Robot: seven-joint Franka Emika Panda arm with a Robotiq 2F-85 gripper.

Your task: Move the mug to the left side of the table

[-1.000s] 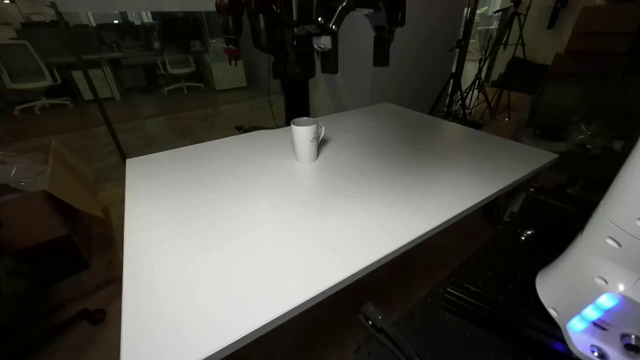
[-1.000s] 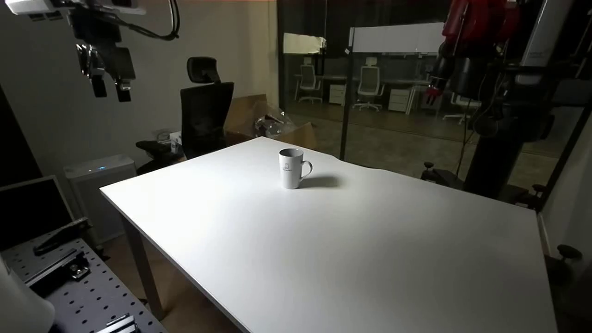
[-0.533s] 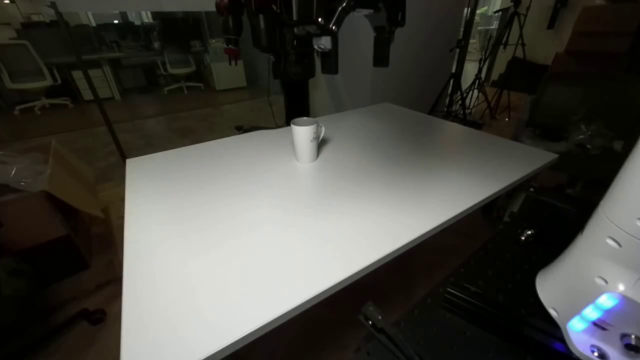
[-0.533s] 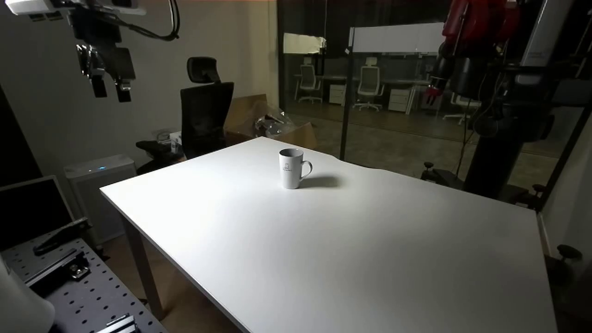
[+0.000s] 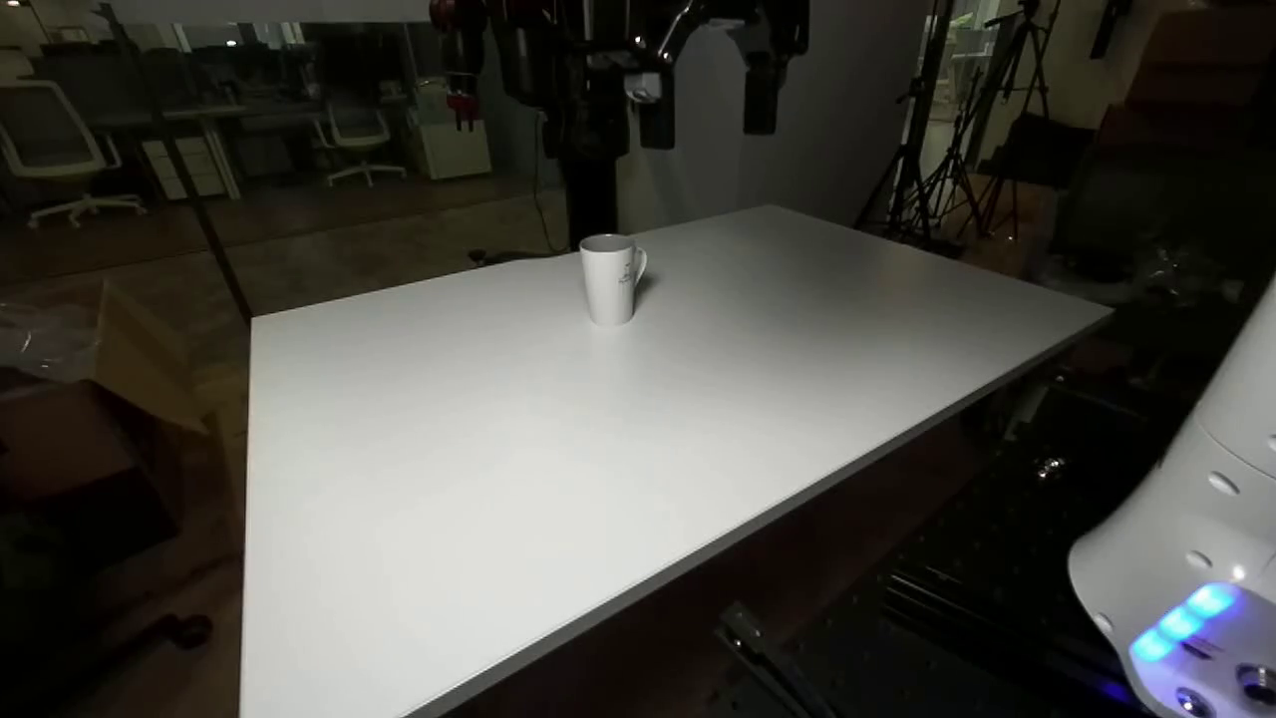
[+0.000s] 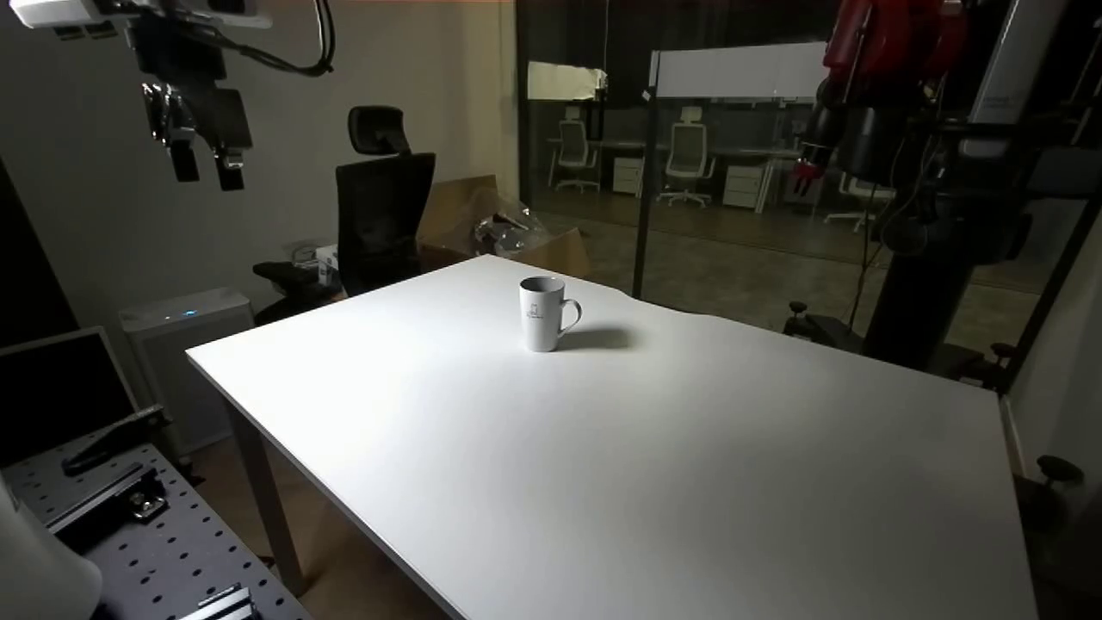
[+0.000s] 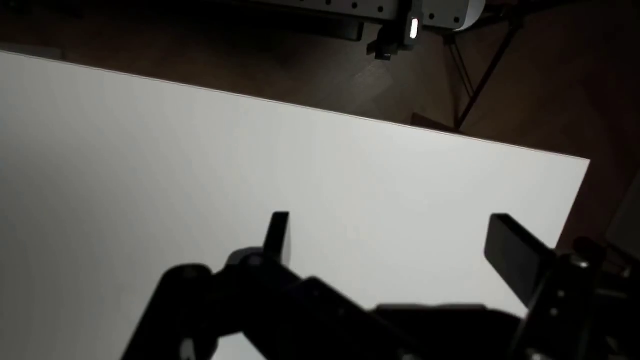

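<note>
The white mug stands upright on the white table and shows in both exterior views. Its loop handle points to the right in each. The table top also fills much of the wrist view. My gripper hangs high at the top of both exterior views, well above and apart from the mug. In the wrist view my gripper has its fingers wide apart with only table top between them. The mug is out of the wrist view.
Another robot with red and black parts stands beyond the table's far edge. A black office chair and a cardboard box are past a table corner. My white arm base stands beside the table, by a perforated metal plate.
</note>
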